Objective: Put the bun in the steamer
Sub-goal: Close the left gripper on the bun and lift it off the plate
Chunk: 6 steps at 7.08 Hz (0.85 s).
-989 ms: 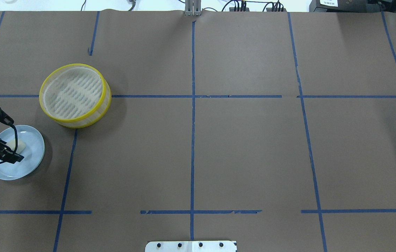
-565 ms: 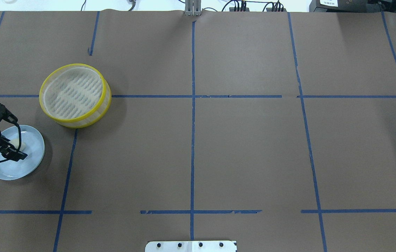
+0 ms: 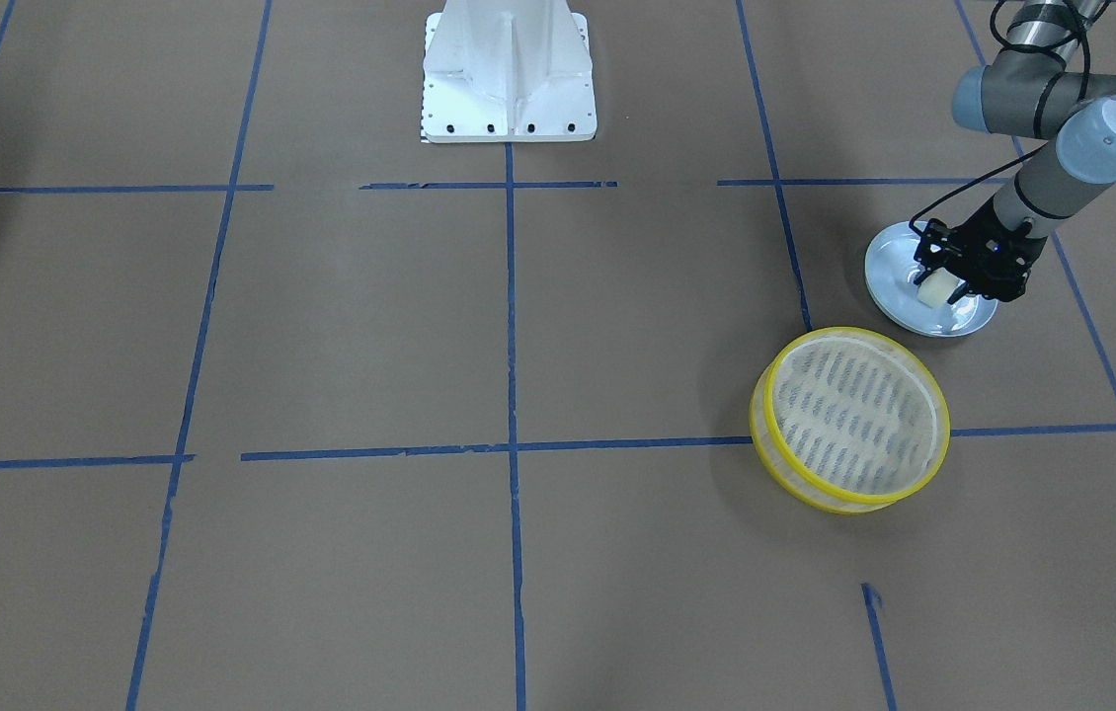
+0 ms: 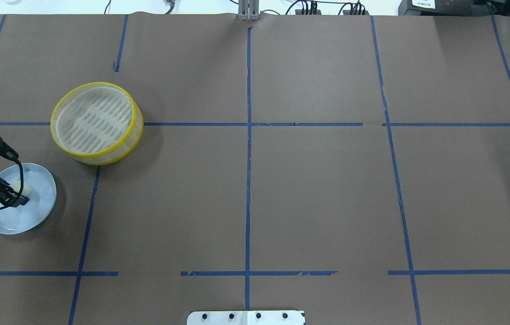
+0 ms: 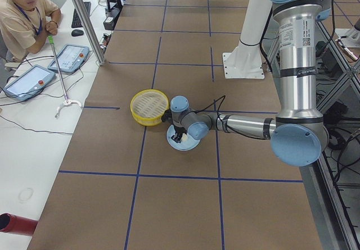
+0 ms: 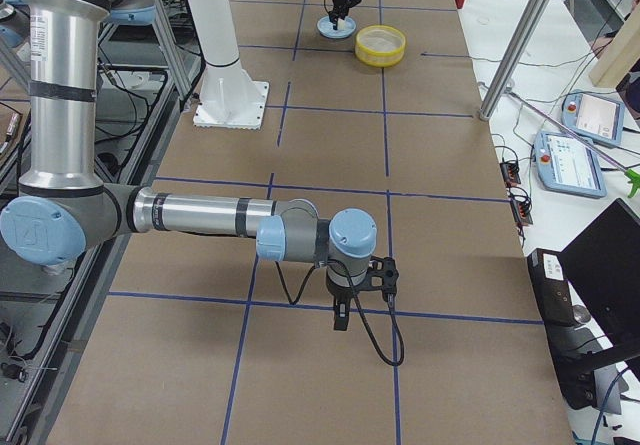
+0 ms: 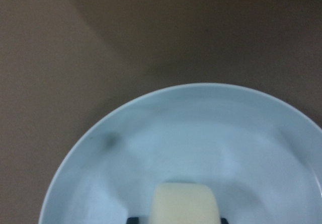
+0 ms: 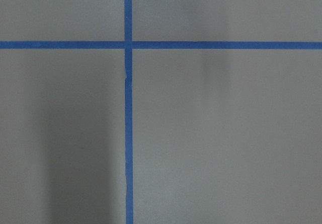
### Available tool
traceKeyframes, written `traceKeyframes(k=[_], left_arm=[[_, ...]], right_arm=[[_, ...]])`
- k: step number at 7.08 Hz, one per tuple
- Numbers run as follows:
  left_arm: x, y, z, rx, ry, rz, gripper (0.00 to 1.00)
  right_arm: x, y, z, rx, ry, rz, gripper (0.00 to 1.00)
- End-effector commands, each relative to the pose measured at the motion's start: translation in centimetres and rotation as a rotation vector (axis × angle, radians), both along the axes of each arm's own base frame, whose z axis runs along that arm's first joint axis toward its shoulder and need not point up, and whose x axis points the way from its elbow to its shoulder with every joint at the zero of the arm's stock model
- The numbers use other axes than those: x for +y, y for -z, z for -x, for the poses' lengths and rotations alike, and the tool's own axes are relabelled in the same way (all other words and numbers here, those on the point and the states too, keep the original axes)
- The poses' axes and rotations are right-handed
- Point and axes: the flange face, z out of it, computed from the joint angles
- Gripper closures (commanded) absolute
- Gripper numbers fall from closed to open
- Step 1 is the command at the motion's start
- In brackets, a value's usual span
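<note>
Judging by how things lie, the task is taken to be in its first part: the grasp is still being made, and the carry and the release are left. The bun (image 7: pixel 185 204) is seen within the outline of the pale blue plate (image 4: pixel 20 216), between the fingers of the left gripper (image 3: pixel 939 288), whose jaws are still closing around it. In the left wrist view the cream block is shown low in the frame with a dark fingertip at each lower corner, and the plate's bare surface is spread out beyond it. Whether the bun is lifted clear of the plate or touches it cannot be told from these views. The steamer (image 3: pixel 854 415) is found just beside the plate, farther from the robot's base, and apart from it. Its slotted floor is bare, so nothing is counted as placed. What is left, as judged, is the end of the grasp, a lift high enough for the yellow rim to be cleared, a short carry over the steamer, a lowering onto its floor, and a parting of the jaws. The right gripper (image 6: pixel 340 323) is shown only from the table's end, hanging above the brown paper (image 6: pixel 450 265) well apart from the plate and steamer. Whether its jaws are spread or pressed together cannot be told, and no part in the work is expected of it.
</note>
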Motion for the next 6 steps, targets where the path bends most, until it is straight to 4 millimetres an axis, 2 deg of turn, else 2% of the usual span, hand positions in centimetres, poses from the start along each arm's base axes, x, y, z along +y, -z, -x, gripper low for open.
traceKeyframes(k=[1,2,3,4,6], left_arm=[[0.0,0.6,0.0,0.008,0.006,-0.001,0.66],[0.0,0.5,0.0,0.007,0.008,0.002,0.71],[0.0,0.8,0.1,0.011,0.008,-0.003,0.71],[-0.1,2.5,0.3,0.037,0.010,-0.020,0.71],[0.4,7.1,1.4,0.093,0.021,-0.082,0.66]], right_arm=[[0.0,0.0,0.0,0.000,0.000,0.000,0.00],[0.0,0.0,0.0,0.000,0.000,0.000,0.00],[0.0,0.0,0.0,0.000,0.000,0.000,0.00],[0.0,0.0,0.0,0.000,0.000,0.000,0.00],[0.0,0.0,0.0,0.000,0.000,0.000,0.00]])
